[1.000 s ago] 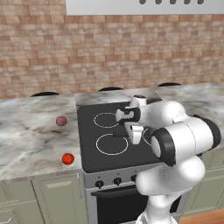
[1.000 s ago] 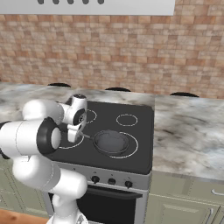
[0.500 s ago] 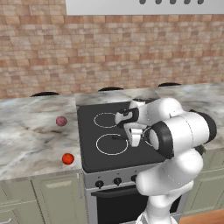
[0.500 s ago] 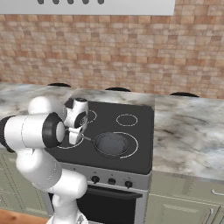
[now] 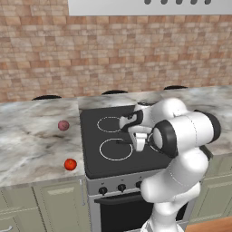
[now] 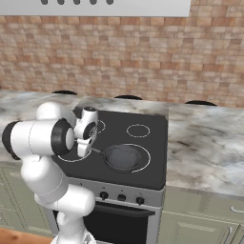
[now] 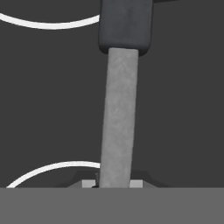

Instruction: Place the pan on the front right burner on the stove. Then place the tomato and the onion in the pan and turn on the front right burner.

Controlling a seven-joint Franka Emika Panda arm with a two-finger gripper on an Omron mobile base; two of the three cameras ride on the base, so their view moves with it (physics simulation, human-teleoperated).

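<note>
While pan (image 6: pixel 123 157) handle is clamped by gripper (image 6: pixel 86 151) at frame centre, onion (image 5: pixel 63 125) and tomato (image 5: pixel 70 164) are seen left on counter (image 5: pixel 31 136), unobstructed.

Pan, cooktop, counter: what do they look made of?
Pan: matte dark grey metal by the look, no shine.
Cooktop: flat black glass or ceramic, smooth, with printed white rings.
Counter: grey-veined marble or stone; could be laminate.

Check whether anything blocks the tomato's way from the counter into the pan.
Nothing visible does. The tomato lies on the counter left of the stove; the pan sits open on the front right burner. Between them is bare cooktop, plus the gripper shut on the pan's handle.
</note>
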